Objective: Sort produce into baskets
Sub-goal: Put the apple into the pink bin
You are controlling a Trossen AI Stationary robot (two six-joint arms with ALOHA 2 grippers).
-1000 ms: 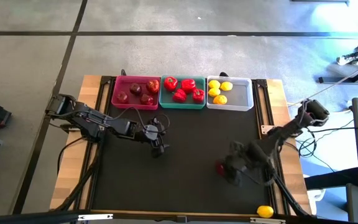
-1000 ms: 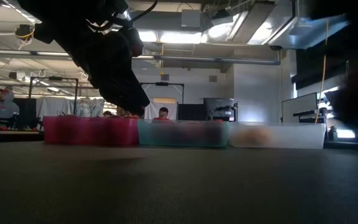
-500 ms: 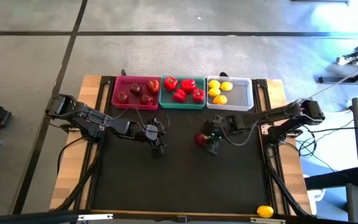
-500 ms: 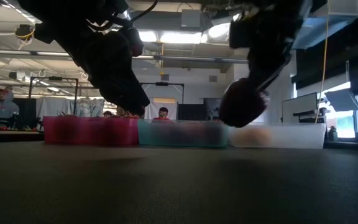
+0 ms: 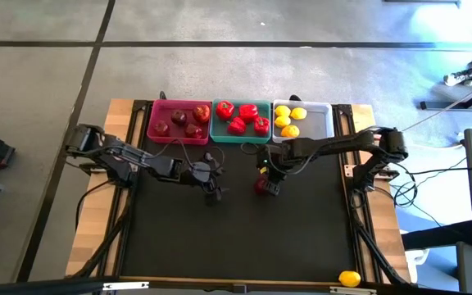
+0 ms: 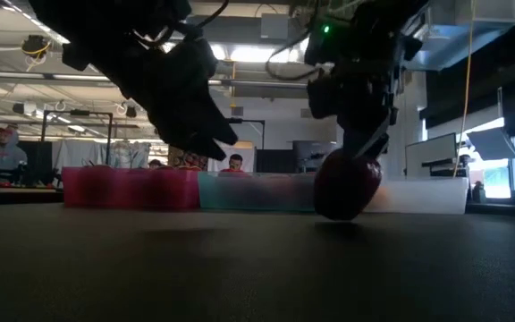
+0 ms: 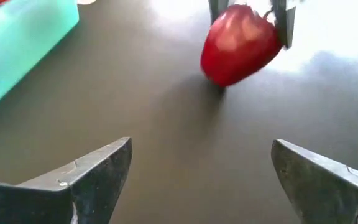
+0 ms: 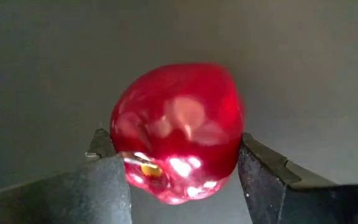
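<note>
Red apple [image 5: 261,185] pinched in right tool [image 5: 266,182], mid-desk, in front of teal basket [image 5: 241,136]; fingers part-closed on both flanks. Low view: apple [image 6: 347,183] at or just above desk [image 6: 257,268], contact not resolvable. Right wrist view: apple [image 8: 178,129] squeezed between two pads, grip high on its body, most of fruit proud of fingers. Glossy, round.

Left tool [image 5: 211,185] just beside, above desk, fingers spread wide, nothing held. Left wrist view: both fingers [image 7: 98,171] splayed, apple [image 7: 240,43] ahead, well clear.

Baskets along far edge: pink [image 5: 179,135] with dark apples, teal with peppers, white [image 5: 314,138] with lemons. One lemon [image 5: 349,279] stray at near edge of desk.

Risks, judged:
- Slip or roll-out from pinch: smooth skin, high hold, any quick swing toward baskets.
- Drag on desk if carried without lift; likely twists fruit in pads.
- Clip on basket wall if approach too low; apple knocked free or basket shoved.
- Wrong bin: apple nearest teal, belongs in pink by colour match.
- Arm clash: path to pink passes close by idle left tool.
- Lemon near edge, could go off if nudged.
</note>
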